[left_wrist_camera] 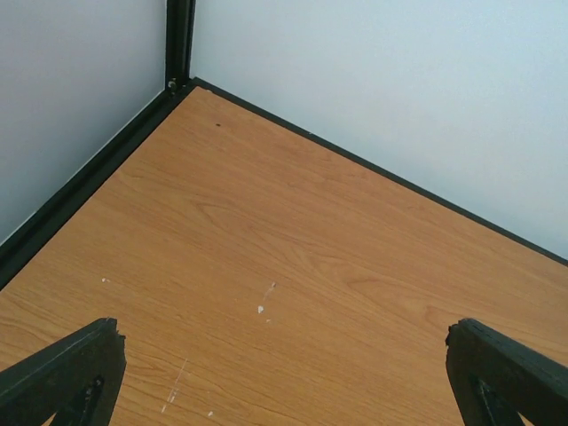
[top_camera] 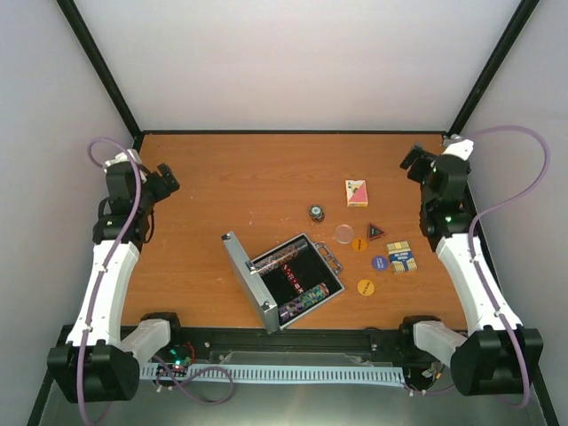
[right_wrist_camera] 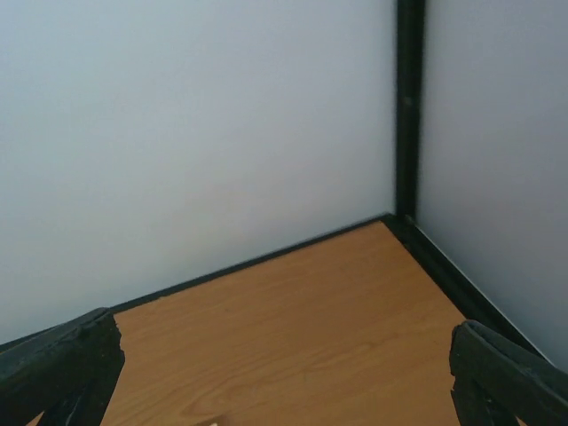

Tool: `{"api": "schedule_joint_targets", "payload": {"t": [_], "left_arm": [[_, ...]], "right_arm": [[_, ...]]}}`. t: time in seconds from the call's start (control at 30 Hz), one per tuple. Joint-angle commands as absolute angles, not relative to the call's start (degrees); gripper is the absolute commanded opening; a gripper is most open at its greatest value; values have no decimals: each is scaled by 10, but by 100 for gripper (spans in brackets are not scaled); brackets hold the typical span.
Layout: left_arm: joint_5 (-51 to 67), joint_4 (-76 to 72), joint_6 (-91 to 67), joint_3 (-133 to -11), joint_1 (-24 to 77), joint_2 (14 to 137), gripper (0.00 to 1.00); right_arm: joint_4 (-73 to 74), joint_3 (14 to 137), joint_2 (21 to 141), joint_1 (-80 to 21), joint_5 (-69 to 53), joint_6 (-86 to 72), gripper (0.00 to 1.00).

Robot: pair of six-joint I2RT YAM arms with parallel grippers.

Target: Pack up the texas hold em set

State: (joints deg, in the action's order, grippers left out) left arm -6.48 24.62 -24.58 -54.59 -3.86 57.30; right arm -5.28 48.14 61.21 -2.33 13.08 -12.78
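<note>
At far left: left gripper (left_wrist_camera: pixel 286 373) spread wide, empty. Centre: case (top_camera: pixel 297 277) open, lid (top_camera: pixel 245 277) upright. Right of it: red deck (top_camera: pixel 357 193), blue deck (top_camera: pixel 402 256), flat buttons (top_camera: pixel 366 287) loose. Right gripper (right_wrist_camera: pixel 286 371) spread, empty. Risks: thin buttons slipping from pinch; arm nudging lid shut.

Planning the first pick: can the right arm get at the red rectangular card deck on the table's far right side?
Likely yes: the red rectangular card deck lies alone on the wooden table, nothing on top, and the right fingers are open, empty and nearby.
</note>
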Motion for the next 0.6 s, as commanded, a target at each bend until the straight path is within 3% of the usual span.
{"api": "schedule_joint_targets", "payload": {"t": [0.0, 0.17, 0.33, 0.47, 0.57], "left_arm": [[-38, 295, -256, -597, -40, 581, 100], [32, 338, -304, -611, -40, 597, 100], [196, 334, -321, -603, -38, 610, 100], [277, 350, -301, -621, -32, 630, 100], [309, 388, -272, -654, -28, 651, 100]], "right_arm": [[239, 574, 644, -18, 243, -230, 100], [251, 573, 649, -14, 85, -161, 100], [281, 577, 683, -40, -14, -133, 100], [307, 592, 733, -142, 7, -89, 98], [318, 612, 790, -211, 4, -74, 91]]}}
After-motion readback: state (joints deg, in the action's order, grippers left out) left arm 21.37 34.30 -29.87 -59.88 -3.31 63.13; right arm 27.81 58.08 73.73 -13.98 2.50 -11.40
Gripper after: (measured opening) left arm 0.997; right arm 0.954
